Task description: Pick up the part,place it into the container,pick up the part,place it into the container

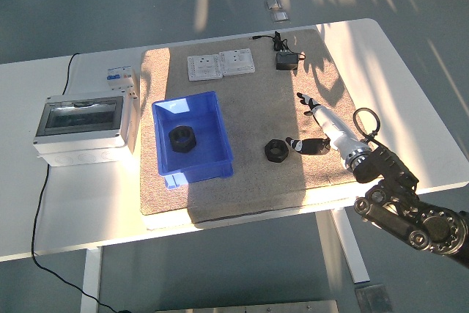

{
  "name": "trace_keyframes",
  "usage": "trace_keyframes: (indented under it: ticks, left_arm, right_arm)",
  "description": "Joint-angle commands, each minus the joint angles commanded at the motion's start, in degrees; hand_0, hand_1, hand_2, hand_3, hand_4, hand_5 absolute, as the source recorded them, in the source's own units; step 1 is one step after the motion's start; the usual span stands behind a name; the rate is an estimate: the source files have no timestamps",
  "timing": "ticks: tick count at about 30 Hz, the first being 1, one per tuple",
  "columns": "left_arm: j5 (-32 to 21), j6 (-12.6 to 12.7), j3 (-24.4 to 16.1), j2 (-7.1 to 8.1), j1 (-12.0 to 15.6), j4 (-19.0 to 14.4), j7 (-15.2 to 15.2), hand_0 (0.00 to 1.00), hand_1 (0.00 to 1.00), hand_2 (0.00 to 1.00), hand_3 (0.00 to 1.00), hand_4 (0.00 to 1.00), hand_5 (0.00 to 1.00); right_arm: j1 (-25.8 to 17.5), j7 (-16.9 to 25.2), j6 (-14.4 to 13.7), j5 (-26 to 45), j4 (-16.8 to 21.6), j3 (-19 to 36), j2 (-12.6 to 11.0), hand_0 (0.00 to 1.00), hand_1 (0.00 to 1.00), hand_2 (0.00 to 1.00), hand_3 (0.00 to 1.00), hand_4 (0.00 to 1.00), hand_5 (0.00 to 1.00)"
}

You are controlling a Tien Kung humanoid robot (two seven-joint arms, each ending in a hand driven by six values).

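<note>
On the brown mat (249,108), a black nut (275,151) lay loose, just at 3 o'clock of the blue bin (218,130), which held a second nut (182,139). Right robot hand (314,124) hovered beside the loose nut, fingers spread, gripping nothing, over the brown mat.

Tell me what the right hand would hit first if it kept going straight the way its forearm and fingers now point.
The right hand points up and left across the beige mat. Its line passes above the black hexagonal nut and probably reaches the white socket plates first, though height above the mat is unclear.
</note>
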Motion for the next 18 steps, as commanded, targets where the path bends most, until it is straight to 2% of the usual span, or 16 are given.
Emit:
trace_keyframes:
  ticks: [9,18]
  left_arm:
    - [1.2,0.4,-0.4,0.45,-1.5,0.0,-0.9,0.719,0.744,0.778,0.903,0.902,0.998]
    - [2.4,0.5,-1.2,0.4,-0.8,0.0,-0.6,0.717,0.744,0.776,0.906,0.897,0.998]
  right_arm:
    - [-0.1,1.0,-1.6,4.9,-0.7,-2.9,-0.3,0.945,0.825,0.933,0.967,0.791,0.121]
    - [-0.8,1.8,-1.9,7.5,1.0,-4.4,-0.1,0.939,0.825,0.929,0.951,0.798,0.131]
